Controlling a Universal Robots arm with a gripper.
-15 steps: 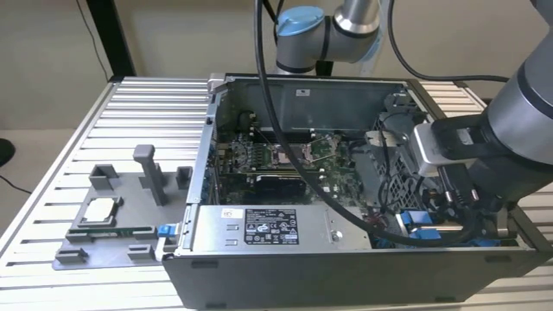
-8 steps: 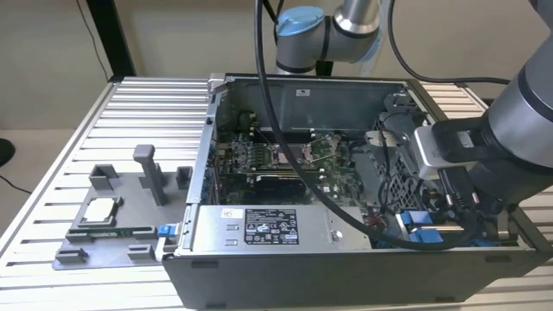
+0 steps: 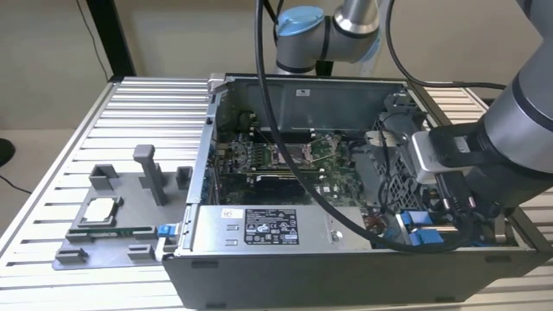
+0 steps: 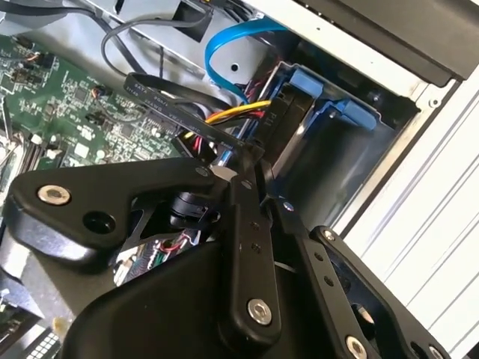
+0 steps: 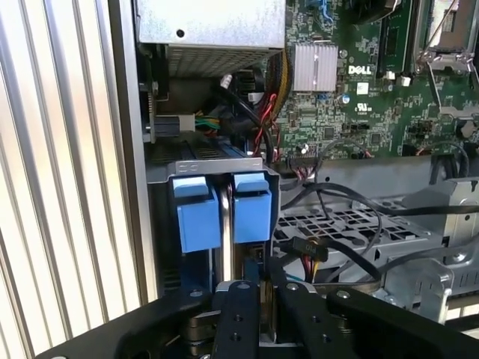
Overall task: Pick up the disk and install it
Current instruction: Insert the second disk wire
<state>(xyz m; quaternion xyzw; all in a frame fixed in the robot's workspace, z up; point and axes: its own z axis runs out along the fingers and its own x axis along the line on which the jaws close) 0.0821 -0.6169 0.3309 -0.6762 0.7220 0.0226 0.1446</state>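
Blue plastic framed the disk (image 5: 251, 224), which stood on edge in the drive bay (image 5: 161, 224) at the front corner of the open computer case (image 3: 346, 265), beside a second blue bracket (image 5: 196, 213). The gripper (image 5: 260, 288) sat directly over the disk with its black fingers (image 4: 247, 224) drawn close together on the disk's edge, near the green motherboard (image 5: 359, 67).

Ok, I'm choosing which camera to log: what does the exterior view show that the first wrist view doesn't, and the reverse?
The exterior view adds the grey plastic fixture tray with a small square silver chip on it, and the grey robot arm. The first wrist view adds a closer look at the black gripper at the drive bay. Both show the silver-grey disk in its bright blue plastic bracket and the green motherboard.
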